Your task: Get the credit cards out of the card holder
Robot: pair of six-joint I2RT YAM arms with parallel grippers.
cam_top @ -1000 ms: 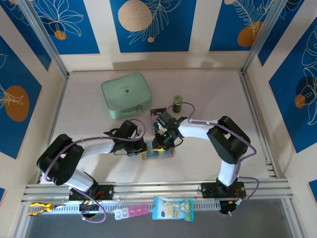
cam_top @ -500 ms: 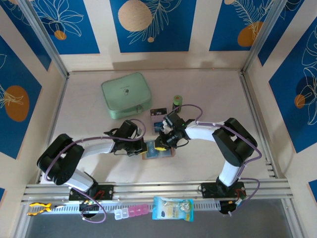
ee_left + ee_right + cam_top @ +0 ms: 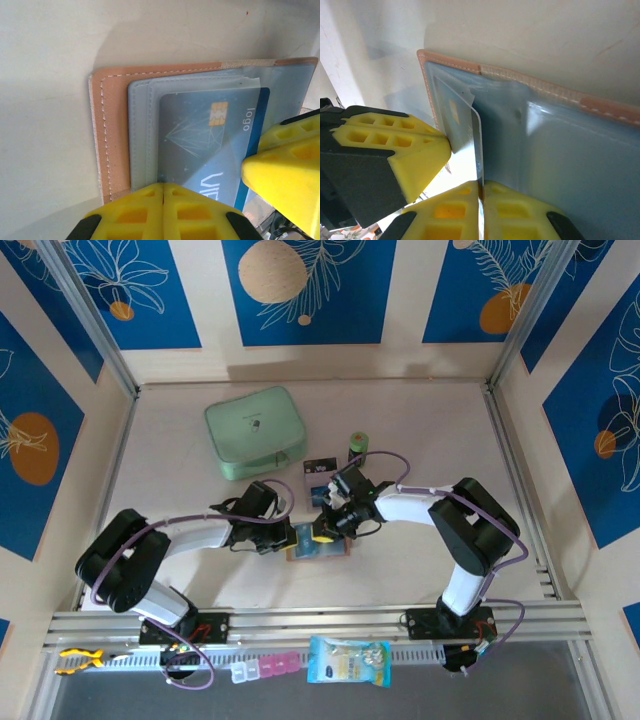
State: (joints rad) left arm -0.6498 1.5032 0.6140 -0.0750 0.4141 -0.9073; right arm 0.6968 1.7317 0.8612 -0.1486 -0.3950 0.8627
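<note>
The right gripper (image 3: 480, 189) has its jaws clamped on the edge of the light blue credit card (image 3: 202, 137), which stands edge-on between its yellow fingers (image 3: 520, 212) in the right wrist view. The left gripper (image 3: 163, 194) has its jaws pressed together, with the tips bearing on the near edge of the tan card holder (image 3: 112, 132). The holder lies open on the table (image 3: 50, 70) between the two arms.

Most of the card sits under the grey clear-plastic pocket (image 3: 142, 130), with a strip out at the right gripper's side. A clean pull likely means drawing the card flat, in line with the pocket's mouth, while the left arm pins the holder so it cannot drag along.

Whether the left tips pinch the leather or merely press on it cannot be told. In the top view a small dark rectangle (image 3: 320, 466) lies beyond the holder, too small to identify as the black card.
</note>
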